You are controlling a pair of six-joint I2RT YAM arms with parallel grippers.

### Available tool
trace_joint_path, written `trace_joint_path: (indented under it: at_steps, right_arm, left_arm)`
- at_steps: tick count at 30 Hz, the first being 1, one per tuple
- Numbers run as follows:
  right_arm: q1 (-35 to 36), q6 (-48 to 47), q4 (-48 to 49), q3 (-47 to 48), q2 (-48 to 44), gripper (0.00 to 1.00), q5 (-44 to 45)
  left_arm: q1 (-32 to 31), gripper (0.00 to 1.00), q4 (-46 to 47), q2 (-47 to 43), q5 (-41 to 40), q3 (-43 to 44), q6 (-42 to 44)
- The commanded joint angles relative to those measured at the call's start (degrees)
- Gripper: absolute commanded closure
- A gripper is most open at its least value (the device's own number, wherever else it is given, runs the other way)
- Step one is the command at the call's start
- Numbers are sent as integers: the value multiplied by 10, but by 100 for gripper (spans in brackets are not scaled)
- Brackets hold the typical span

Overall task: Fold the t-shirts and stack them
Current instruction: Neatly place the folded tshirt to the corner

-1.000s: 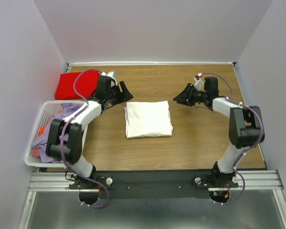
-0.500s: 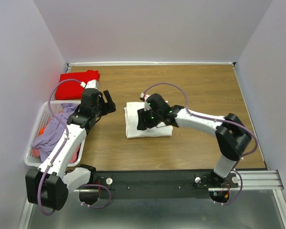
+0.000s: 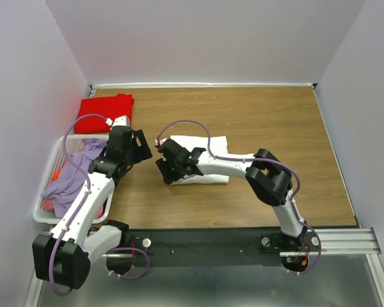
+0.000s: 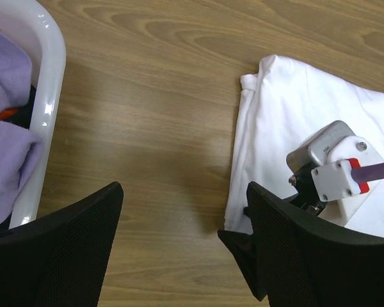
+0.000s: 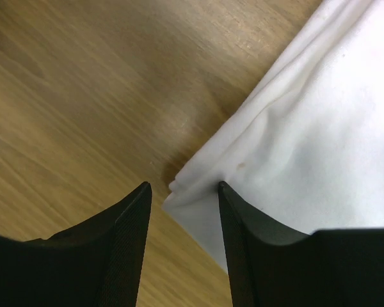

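Observation:
The white t-shirt (image 3: 208,146) lies folded in the middle of the table; it also shows in the left wrist view (image 4: 288,109) and the right wrist view (image 5: 320,128). The red t-shirt (image 3: 104,112) lies folded at the far left corner. My right gripper (image 3: 167,170) is open, low at the white shirt's near left corner; in its own view (image 5: 182,214) the corner lies between the jaws, one finger (image 5: 269,256) over the cloth. My left gripper (image 3: 141,146) is open and empty, above bare wood (image 4: 182,256) left of the white shirt.
A white laundry basket (image 3: 48,167) with purple cloth (image 3: 70,182) stands at the table's left edge; its rim (image 4: 49,96) is close to my left gripper. Grey walls close in the table on the far, left and right sides.
My right arm swung from the far right across the white shirt to its near left corner. My left arm drew back from beside the red shirt toward the basket.

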Motion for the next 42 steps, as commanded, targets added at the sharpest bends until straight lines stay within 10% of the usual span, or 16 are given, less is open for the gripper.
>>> trace_joint_path:
  at_steps: [1, 3, 8, 29, 42]
  right_arm:
    - [13, -13, -59, 25, 49, 48, 51]
    - [17, -13, -68, 24, 54, 52, 66]
    - [18, -6, -75, -12, 36, 100, 95]
    - [11, 34, -35, -53, -115, 100, 71]
    - [13, 18, -33, -50, -36, 96, -4]
  left_arm:
    - [5, 14, 9, 8, 8, -8, -2]
    - [5, 14, 15, 15, 17, -11, 0]
    - [6, 14, 43, 41, 40, -12, 7]
    - [6, 14, 240, 262, 301, -49, -59]
    - [15, 14, 183, 148, 133, -48, -69]
